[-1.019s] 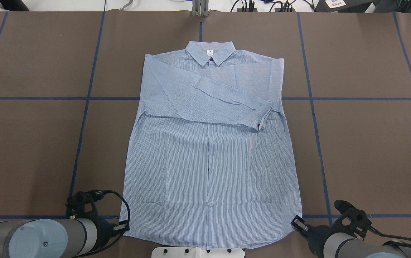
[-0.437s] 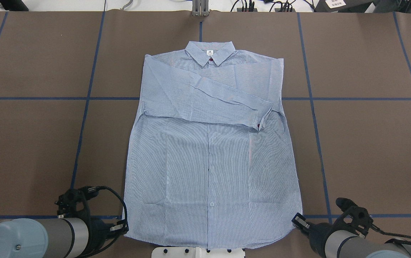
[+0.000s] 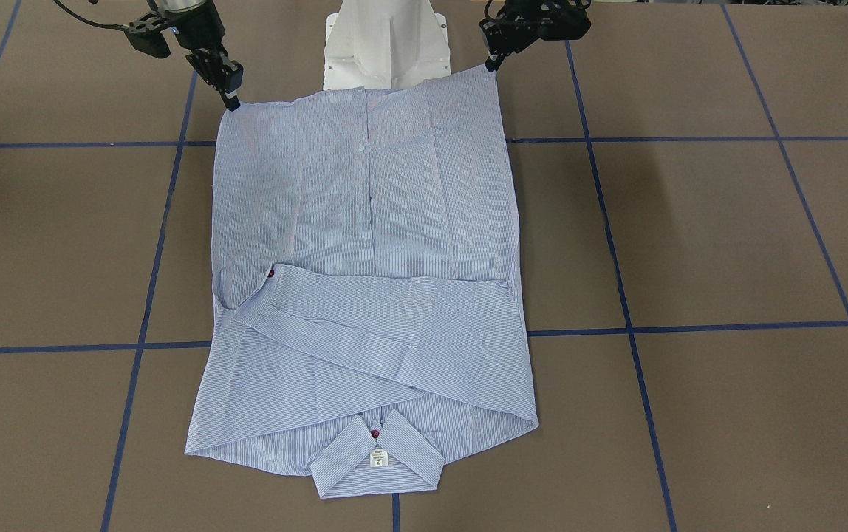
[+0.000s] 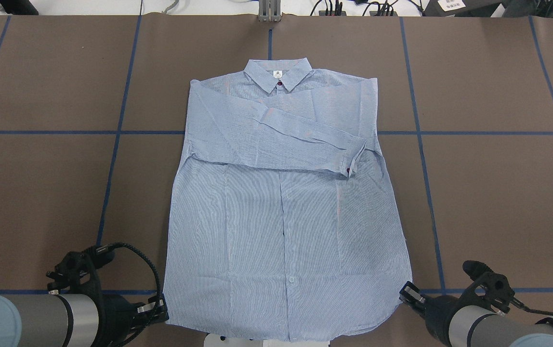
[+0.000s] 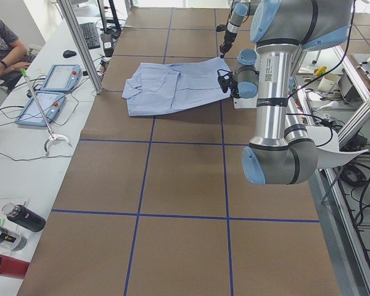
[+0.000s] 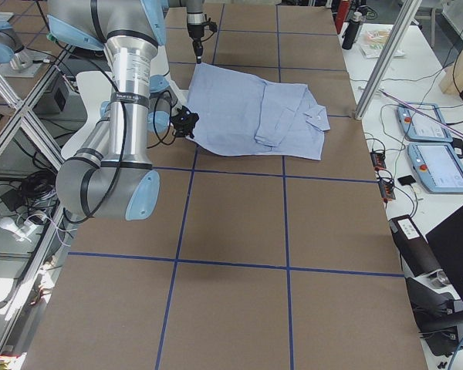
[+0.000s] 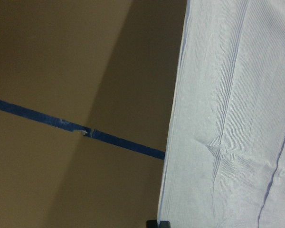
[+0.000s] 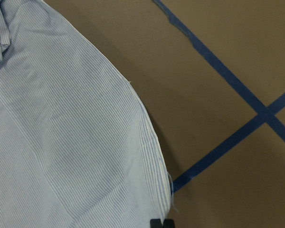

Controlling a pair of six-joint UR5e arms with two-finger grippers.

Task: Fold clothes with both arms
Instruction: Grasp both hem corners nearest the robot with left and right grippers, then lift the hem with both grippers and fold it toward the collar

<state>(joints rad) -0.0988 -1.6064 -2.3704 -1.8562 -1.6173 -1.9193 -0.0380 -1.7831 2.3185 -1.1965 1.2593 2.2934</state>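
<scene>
The light blue striped shirt (image 4: 281, 217) lies front up on the brown table, collar (image 4: 276, 77) at the far side, both sleeves folded across the chest. My left gripper (image 4: 161, 308) is shut on the hem's left corner. My right gripper (image 4: 406, 291) is shut on the hem's right corner. In the front-facing view the shirt (image 3: 365, 222) hangs a little raised at the hem between the left gripper (image 3: 494, 65) and the right gripper (image 3: 233, 100). The wrist views show hem cloth (image 7: 228, 118) (image 8: 61, 133) running down to the fingertips.
Blue tape lines (image 4: 112, 159) grid the brown table cover. The white pedestal base (image 3: 383, 44) stands just behind the hem. A seated person (image 5: 3, 43), two tablets (image 5: 49, 92) and bottles (image 5: 21, 219) are at a side bench off the table.
Both grippers have risen with the hem corners, the left much more than the right. The hem has risen, and the collar end has slid slightly.
</scene>
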